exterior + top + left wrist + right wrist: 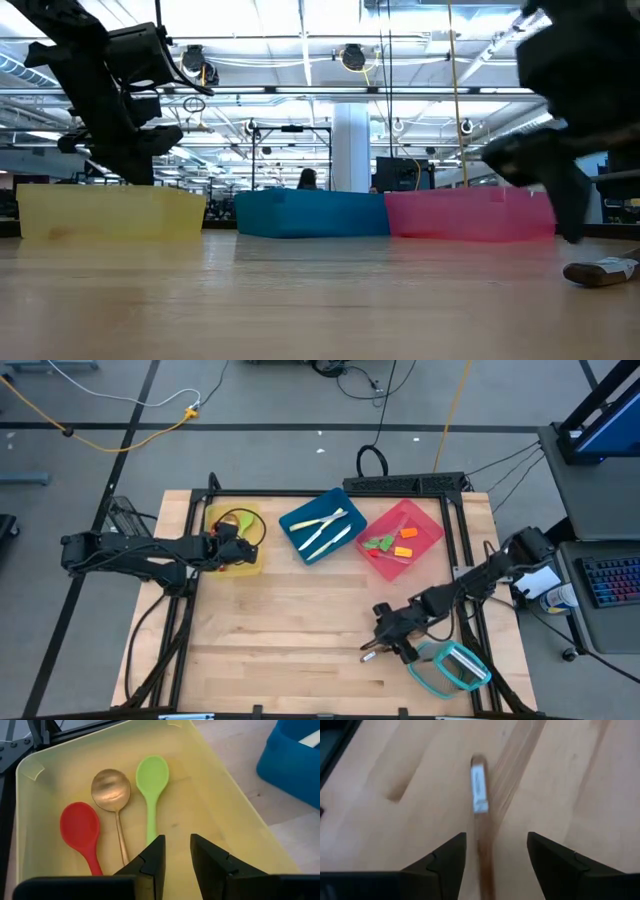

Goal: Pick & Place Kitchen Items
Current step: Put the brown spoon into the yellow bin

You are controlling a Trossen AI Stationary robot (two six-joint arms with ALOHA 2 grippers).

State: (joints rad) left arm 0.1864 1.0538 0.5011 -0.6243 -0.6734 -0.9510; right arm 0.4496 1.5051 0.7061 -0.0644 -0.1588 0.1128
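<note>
Most of the sorting looks done. Taking the blue tray (322, 525) as the landmark: it holds three cream plastic knives (325, 528); the yellow tray (236, 543) just to its left holds a red spoon (81, 831), a metallic gold spoon (112, 795) and a green spoon (151, 782); the pink tray (404, 538) just to its right holds several short green and orange pieces (388, 544). One item appears to remain outside any tray: a brown wooden spoon (481, 815) with a white label on its handle, lying flat on the table (280, 630), well apart from the blue tray, toward the front right. A teal-rimmed clear container (450, 665) sits beyond it, farther from the blue tray.

The right gripper (496, 851) hovers over that wooden spoon with its jaws spread wide and holding nothing; the handle runs lengthwise through the gap between them, nearer one finger than the other. Whether the fingers touch the wood cannot be told.

The left gripper (176, 854) waits above the yellow tray, jaws partly apart and empty, the green spoon's handle just ahead of them.
</note>
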